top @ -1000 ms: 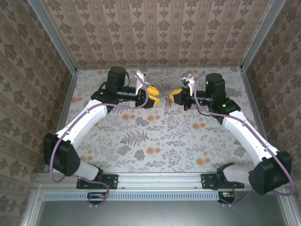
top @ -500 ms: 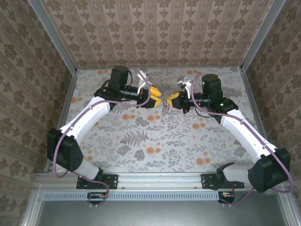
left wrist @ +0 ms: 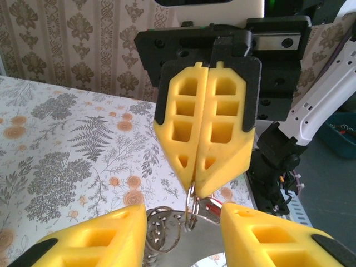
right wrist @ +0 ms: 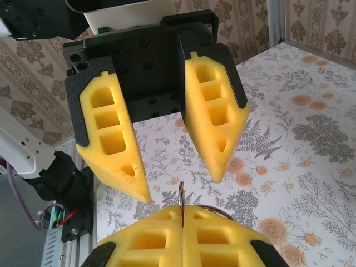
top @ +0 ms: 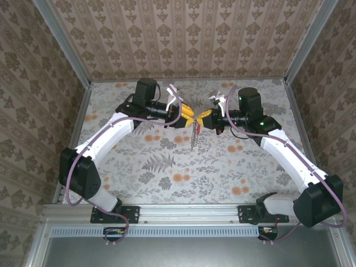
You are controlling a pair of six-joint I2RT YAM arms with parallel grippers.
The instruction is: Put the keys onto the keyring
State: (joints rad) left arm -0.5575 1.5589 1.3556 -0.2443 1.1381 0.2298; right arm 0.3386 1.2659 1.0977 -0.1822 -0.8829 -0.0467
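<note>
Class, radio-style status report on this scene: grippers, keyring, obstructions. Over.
Right gripper shut on a small ring. Left gripper open, fingers flanking the keyring hanging below. Nothing in the way seen.

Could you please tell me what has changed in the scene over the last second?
The left end effector moved right and the right end effector moved slightly left, so their tips now almost meet. The left one's open jaws now flank the dangling keyring without gripping it yet. Unchanged: the right end effector stays shut on the keyring's top.
</note>
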